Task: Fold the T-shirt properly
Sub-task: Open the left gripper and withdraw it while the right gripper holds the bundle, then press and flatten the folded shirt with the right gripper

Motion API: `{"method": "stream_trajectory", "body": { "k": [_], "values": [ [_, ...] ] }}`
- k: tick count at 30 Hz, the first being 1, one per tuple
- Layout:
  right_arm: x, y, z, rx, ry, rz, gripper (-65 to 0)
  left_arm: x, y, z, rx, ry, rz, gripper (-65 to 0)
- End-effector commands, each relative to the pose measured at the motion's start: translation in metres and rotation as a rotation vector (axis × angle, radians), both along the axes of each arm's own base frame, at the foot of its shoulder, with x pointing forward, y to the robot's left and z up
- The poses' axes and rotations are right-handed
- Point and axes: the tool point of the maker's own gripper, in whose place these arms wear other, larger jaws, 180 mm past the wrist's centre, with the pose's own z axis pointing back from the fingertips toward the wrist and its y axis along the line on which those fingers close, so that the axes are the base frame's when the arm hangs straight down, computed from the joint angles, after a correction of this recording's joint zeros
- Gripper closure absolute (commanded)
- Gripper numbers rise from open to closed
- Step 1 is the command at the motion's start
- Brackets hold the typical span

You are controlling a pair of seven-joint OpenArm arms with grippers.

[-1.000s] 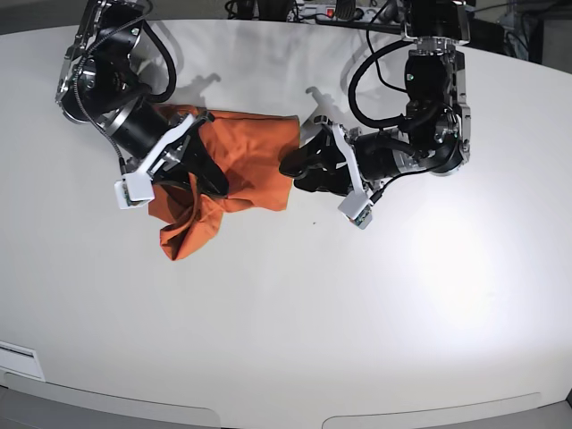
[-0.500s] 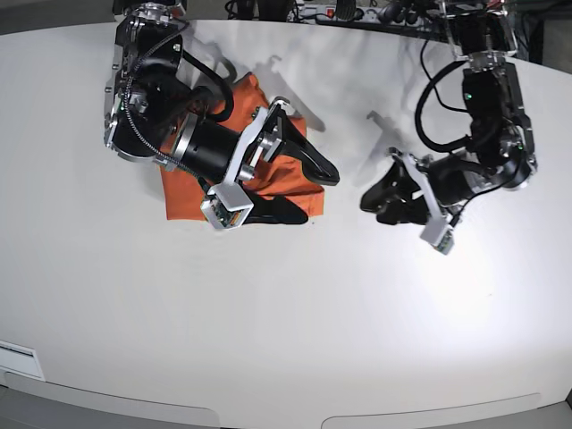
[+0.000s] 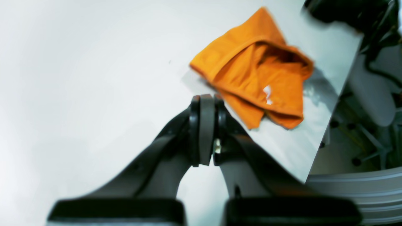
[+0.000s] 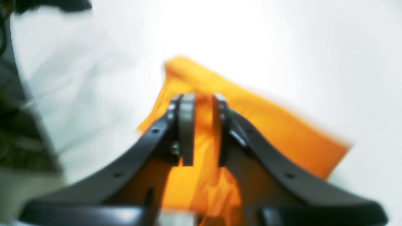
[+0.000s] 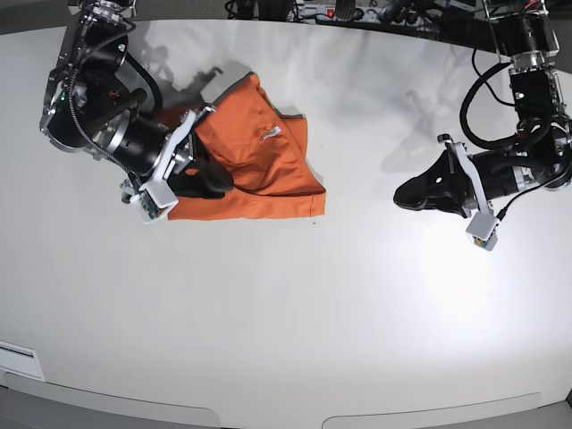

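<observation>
The orange T-shirt [image 5: 268, 170] lies folded in a rough rectangle on the white table [image 5: 295, 304], with its small white tag [image 5: 271, 134] showing on top. In the left wrist view the T-shirt [image 3: 251, 72] and tag [image 3: 267, 94] lie beyond the fingers. My left gripper [image 3: 205, 100] is shut and empty, well to the right of the shirt in the base view [image 5: 404, 193]. My right gripper [image 4: 202, 110] hovers over the shirt [image 4: 282, 131] with a narrow gap between its jaws. In the base view it [image 5: 219, 179] is over the shirt's left part.
The table's far edge [image 3: 326, 119] runs just behind the shirt, with chair legs and floor [image 3: 361, 150] beyond. Cables and a power strip [image 5: 331, 11] lie along the back. A white label [image 5: 18, 359] sits at the front left corner.
The right-wrist arm has pulled back left and its wide-open jaws have narrowed. The left-wrist arm has moved further right, away from the shirt. The shirt's tag side now shows uncovered.
</observation>
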Motion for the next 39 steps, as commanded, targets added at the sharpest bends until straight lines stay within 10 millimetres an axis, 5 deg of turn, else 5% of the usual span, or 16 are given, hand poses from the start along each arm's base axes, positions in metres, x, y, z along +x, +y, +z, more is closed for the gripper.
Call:
{"method": "stream_trajectory", "body": {
  "k": [1, 4, 7, 11, 24, 27, 32, 39],
  "values": [
    [-0.006, 0.007, 0.015, 0.074, -0.025, 0.035, -22.1, 0.004, 0.001, 0.015, -0.006, -0.06, -0.014, 0.0],
    [-0.034, 0.02, 0.025, 0.178, 0.012, 0.098, -35.4, 0.005, 0.001, 0.015, -0.001, -0.064, -0.012, 0.0],
    [-0.061, 0.03, 0.02, 0.161, 0.056, 0.142, -36.2, 0.005, 0.002, 0.013, 0.006, -0.063, -0.009, 0.0],
    [-0.084, 0.044, -0.012, 0.041, 0.133, 0.182, -36.2, 0.005, 0.002, 0.014, 0.002, -0.065, -0.008, 0.0],
    [-0.081, 0.054, -0.055, -0.302, -0.008, 0.184, -35.3, 0.005, 0.004, 0.014, 0.015, -0.063, -0.009, 0.0],
    [-0.082, 0.05, -0.064, -0.316, 0.008, 0.186, -25.6, 0.005, 0.005, 0.014, 0.016, -0.063, -0.008, 0.0],
    [-0.078, 0.053, -0.059, -0.293, -0.014, 0.183, -0.2, 0.005, 0.005, 0.014, 0.016, -0.063, -0.008, 0.0],
    [-0.058, 0.062, -0.037, -0.22, -0.111, 0.164, 0.0, 0.005, 0.005, 0.014, 0.017, -0.063, -0.008, 0.0]
  ]
}}
